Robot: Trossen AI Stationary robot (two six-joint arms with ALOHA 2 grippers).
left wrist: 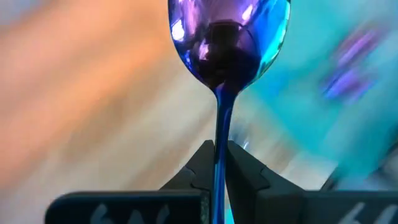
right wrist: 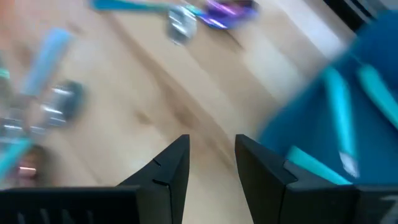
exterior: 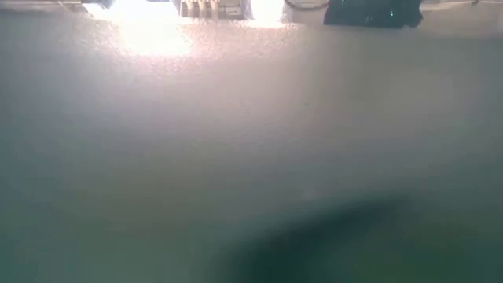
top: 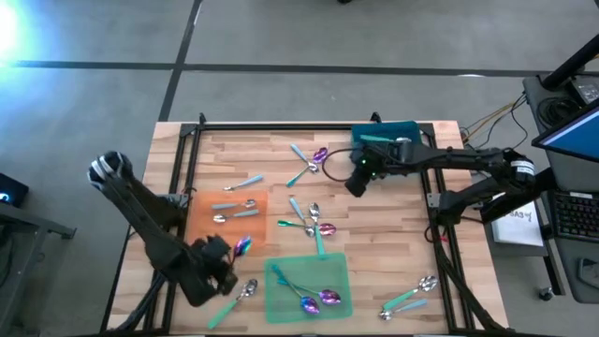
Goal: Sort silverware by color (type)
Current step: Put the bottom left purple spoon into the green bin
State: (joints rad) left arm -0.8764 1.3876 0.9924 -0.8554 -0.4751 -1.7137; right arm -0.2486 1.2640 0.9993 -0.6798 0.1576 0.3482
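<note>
Left wrist view first: iridescent purple spoon (left wrist: pixel 227 43) pinched by its thin handle between the left gripper (left wrist: pixel 221 163) fingers (left wrist: pixel 245 171), clamped tight, bowl standing out ahead over blurred orange and green. From the high view, same purple spoon (top: pixel 242 246) at the left gripper (top: pixel 225 255), near-left part of the table, between the orange mat (top: pixel 227 213) and the green mat (top: pixel 307 285). On the orange mat, silver-headed spoons with pale blue handles (top: pixel 234 212), lying flat. Just off its far edge, one more pale blue handle (top: pixel 247 183). On the green mat, two purple-headed spoons (top: pixel 318 300) side by side, teal handles running toward its far-left corner. Just left of the green mat, a silver spoon with a teal handle (top: pixel 236 300) on bare wood. Middle of the table, a mixed cluster (top: pixel 314 223), silver and purple heads touching. Farther back, another small cluster (top: pixel 309 161) with one purple head. Near-right, a silver pair with one teal and one pale blue handle, well apart from everything else. Right gripper (top: pixel 357 181) over the far-centre wood, just beside the teal bin (top: pixel 386 134). Right wrist view: right gripper (right wrist: pixel 211 163) with its fingers parted, nothing between them, bare wood below, teal bin (right wrist: pixel 323 124) to one side with teal handles inside. Low view too hazy to tell anything.
</note>
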